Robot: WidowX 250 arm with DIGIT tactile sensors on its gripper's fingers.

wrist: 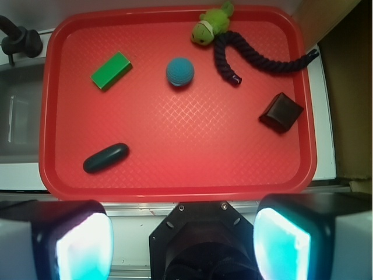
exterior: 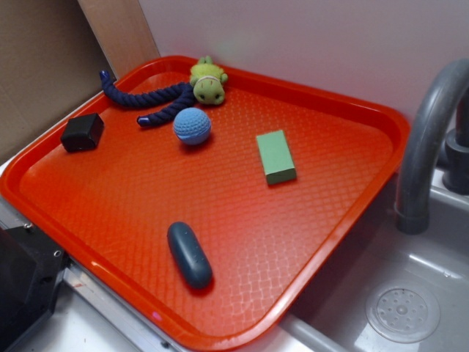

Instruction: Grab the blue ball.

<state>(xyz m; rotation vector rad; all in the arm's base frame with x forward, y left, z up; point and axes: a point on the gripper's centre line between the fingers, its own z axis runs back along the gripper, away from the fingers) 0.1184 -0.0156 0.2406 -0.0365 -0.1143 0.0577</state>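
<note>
1. Exterior view: the small light-blue knitted ball (exterior: 192, 126) has a ribbed, crocheted look and sits in the far part of the red plastic tray (exterior: 331, 235), just beside the navy rope (exterior: 143, 100) and near the green plush toy (exterior: 207, 81).
2. Also in the tray lie a green rectangular block (exterior: 275, 156), a dark blue-grey oblong capsule (exterior: 189, 254) and a black cube (exterior: 82, 132). A grey tap (exterior: 429, 139) is cut off at the right edge. The robot's jaws are out of sight here.
3. Wrist view: the ball (wrist: 180, 71) lies free in the tray's upper middle. The gripper (wrist: 183, 239) hangs outside the tray's near rim, well apart from the ball, jaws wide and holding nothing, their fingertips (wrist: 281, 242) cropped by the picture's bottom edge.
</note>
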